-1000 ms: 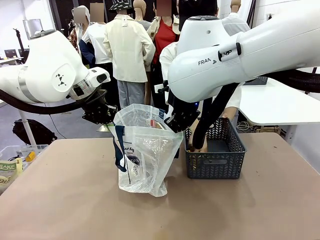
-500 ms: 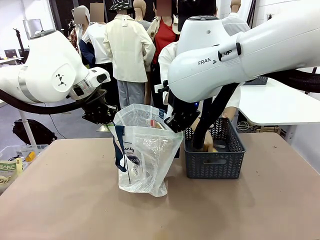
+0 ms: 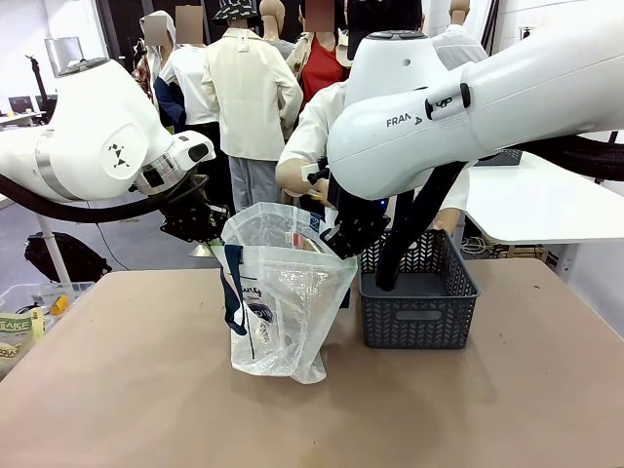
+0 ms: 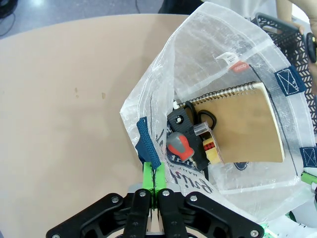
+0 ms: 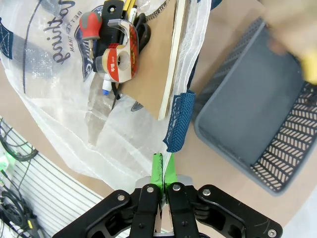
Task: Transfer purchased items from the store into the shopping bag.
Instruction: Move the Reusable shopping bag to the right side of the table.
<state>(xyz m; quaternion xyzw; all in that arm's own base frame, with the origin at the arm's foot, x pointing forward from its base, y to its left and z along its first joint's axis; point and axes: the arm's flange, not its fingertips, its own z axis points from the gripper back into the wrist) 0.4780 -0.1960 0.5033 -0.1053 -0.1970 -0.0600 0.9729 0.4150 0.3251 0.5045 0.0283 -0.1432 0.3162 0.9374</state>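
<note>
Yellow item (image 5: 310, 73) blurred, cut off nr basket (image 5: 292, 135).

Shopping bag (image 3: 288, 292) mouth wide, notebook (image 4: 247, 124) inside

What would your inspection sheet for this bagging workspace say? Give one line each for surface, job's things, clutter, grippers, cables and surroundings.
Surface: tan table, bearing bag and basket.
Job's things: shopping bag stands open, holding notebook, tape roll and screwdriver; basket stands beside it.
Clutter: clear box of packets past the table's left edge.
Grippers: left gripper and right gripper each shut on the bag's rim.
Cables: black hose along the left arm.
Surroundings: person's hand, blurred, over the basket; white table behind.
</note>
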